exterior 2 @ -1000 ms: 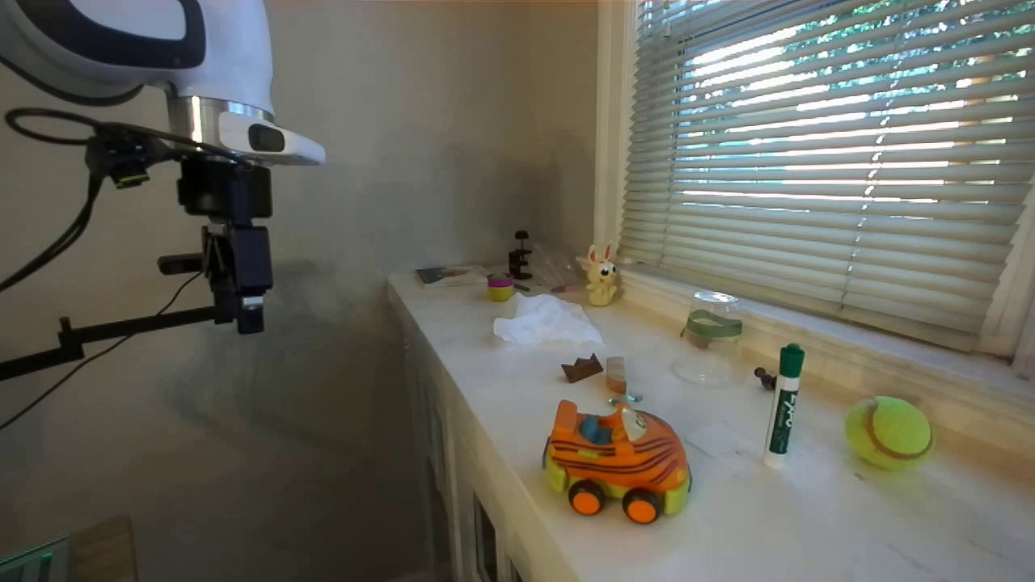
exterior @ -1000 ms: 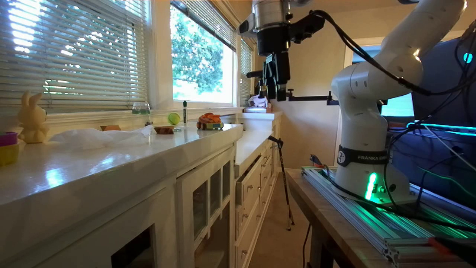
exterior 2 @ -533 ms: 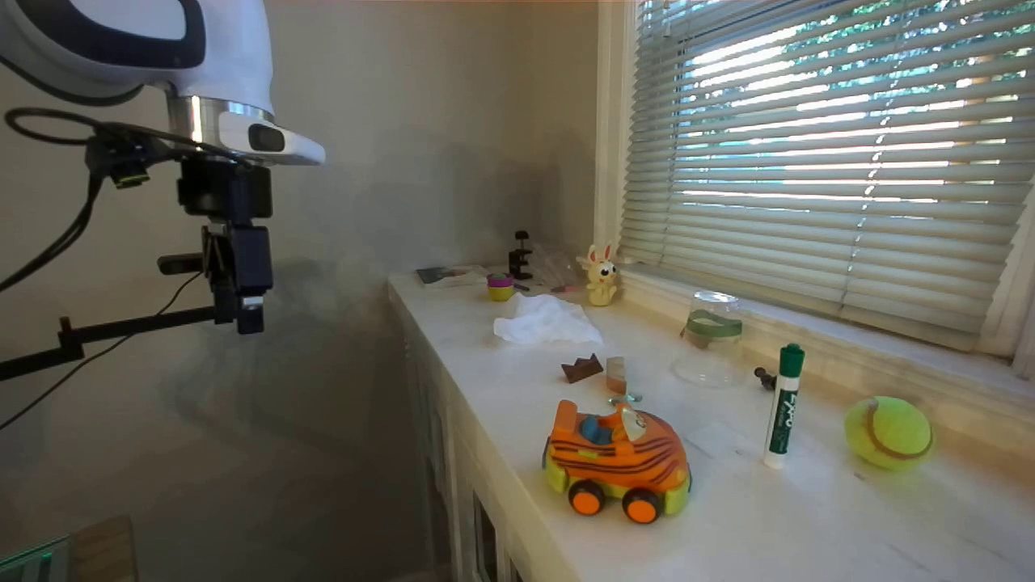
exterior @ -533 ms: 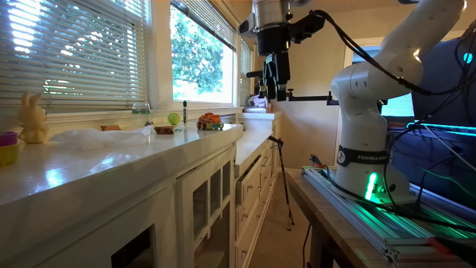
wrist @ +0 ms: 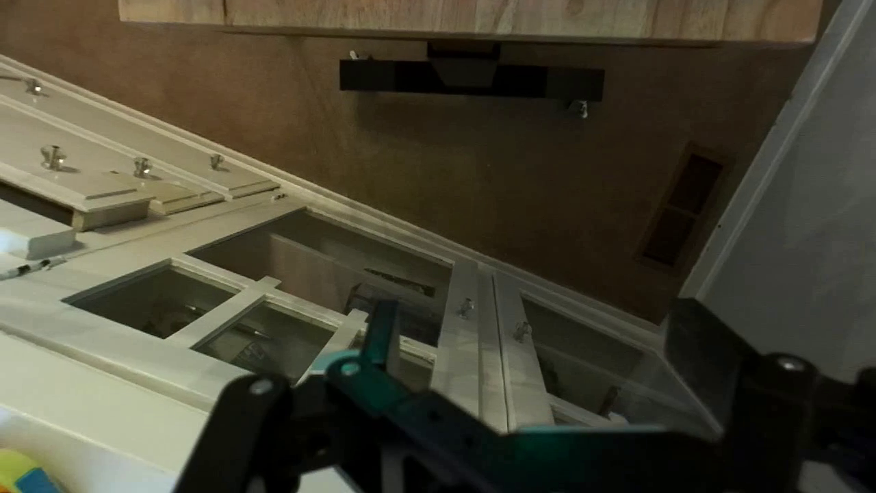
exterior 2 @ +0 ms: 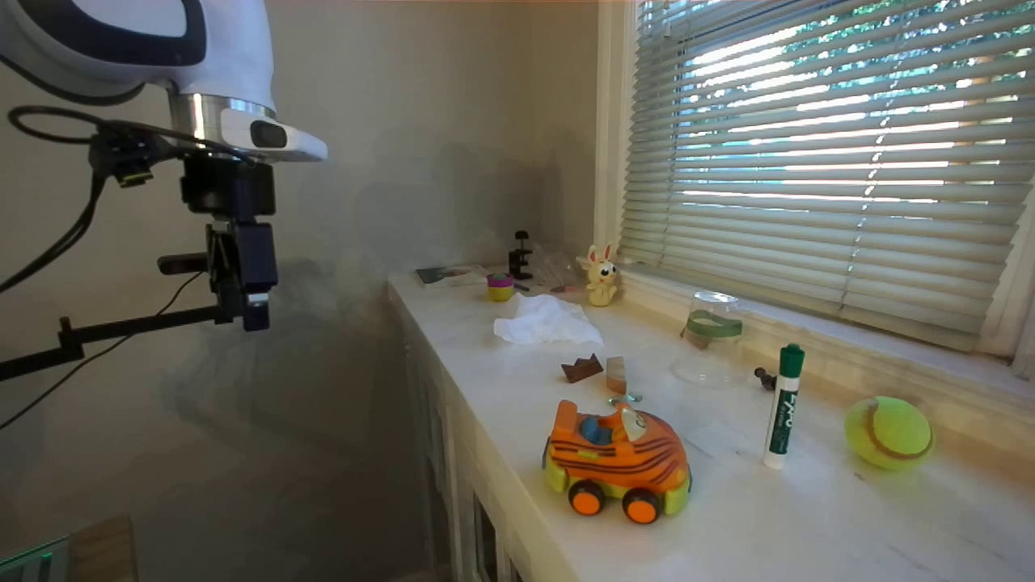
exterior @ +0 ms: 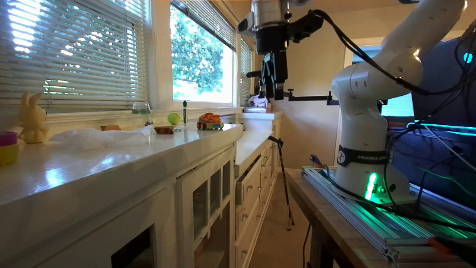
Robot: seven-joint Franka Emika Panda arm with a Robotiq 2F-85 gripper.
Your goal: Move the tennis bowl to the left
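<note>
- The Robotiq gripper (wrist: 534, 322) hangs with its jaws spread wide.
- The tennis ball (exterior 2: 889, 433) rests on the white countertop (exterior 2: 776, 533), near the upright, green-capped marker (exterior 2: 783, 408).

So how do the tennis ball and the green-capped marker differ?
The tennis ball is round, the marker long and slim. The ball is yellow-green, the marker white and dark green. The marker stands upright, taller than the ball. Both rest on the white countertop.
</note>
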